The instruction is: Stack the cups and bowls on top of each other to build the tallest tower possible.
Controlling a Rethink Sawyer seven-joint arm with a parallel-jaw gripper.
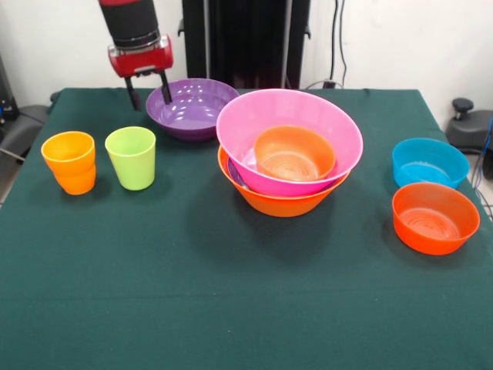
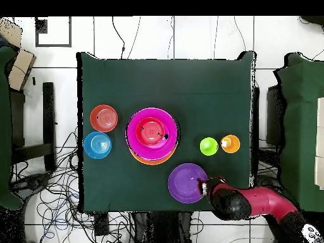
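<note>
The tower stands mid-table: a yellow-orange bowl (image 1: 281, 202) at the base, a purple bowl's edge (image 1: 233, 174) above it, then the large pink bowl (image 1: 308, 108) with a small red-orange bowl (image 1: 294, 153) inside. In the overhead view the pink bowl (image 2: 150, 133) hides most of the pile. A second purple bowl (image 1: 192, 108) (image 2: 187, 183) sits alone at the robot's side. My gripper (image 1: 150, 102) (image 2: 205, 185) is open and empty at this bowl's left rim. The orange cup (image 1: 69, 162) (image 2: 230, 143) and lime green cup (image 1: 131, 158) (image 2: 209, 146) stand upright side by side. No small lime-green bowl shows.
A blue bowl (image 1: 429, 162) (image 2: 97, 145) and a red-orange bowl (image 1: 435, 217) (image 2: 103, 118) sit close together at the table's right side in the front view. The green table cloth (image 1: 192, 293) spreads wide in front. Cables lie on the floor around the table.
</note>
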